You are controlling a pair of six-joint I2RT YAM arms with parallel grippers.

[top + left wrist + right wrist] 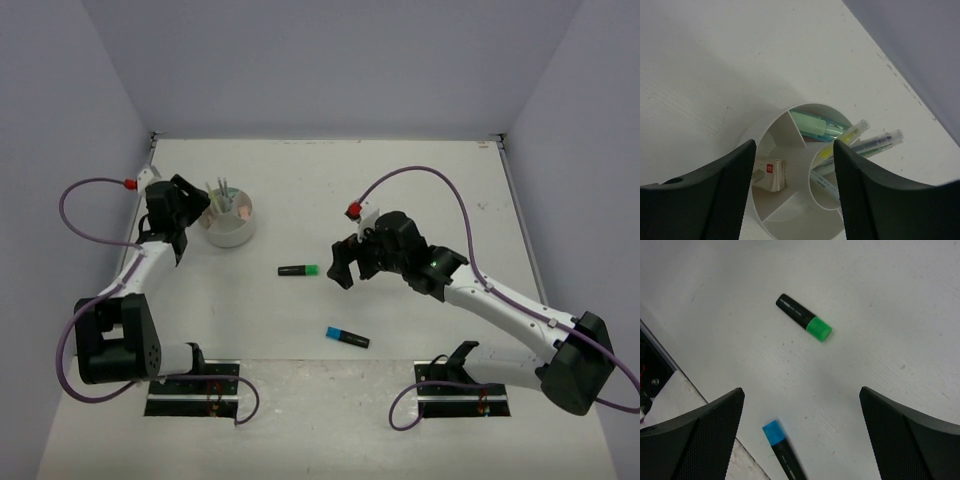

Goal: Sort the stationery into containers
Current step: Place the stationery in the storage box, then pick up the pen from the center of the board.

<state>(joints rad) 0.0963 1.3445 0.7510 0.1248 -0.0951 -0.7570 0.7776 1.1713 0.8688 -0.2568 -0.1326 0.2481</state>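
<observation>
The left pincer (795,146), fingers apart and empty, hangs over the divided white cup (228,236) at upper left of the top view. The cup holds pens (875,142), a mint marker (812,125) and an eraser (772,175). The right pincer (801,391), fingers wide apart and empty, hangs at frame centre above the tabletop (420,180), where the green-ended highlighter (298,270) and blue-ended highlighter (347,337) lie loose.

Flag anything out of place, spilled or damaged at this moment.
Nothing looks spilled or damaged. Two items lie loose on the table, outside the white cup: the green-ended highlighter mid-table and the blue-ended highlighter nearer the arm bases. In the cup, the pens lean out over the rim, which seems normal for their length.
</observation>
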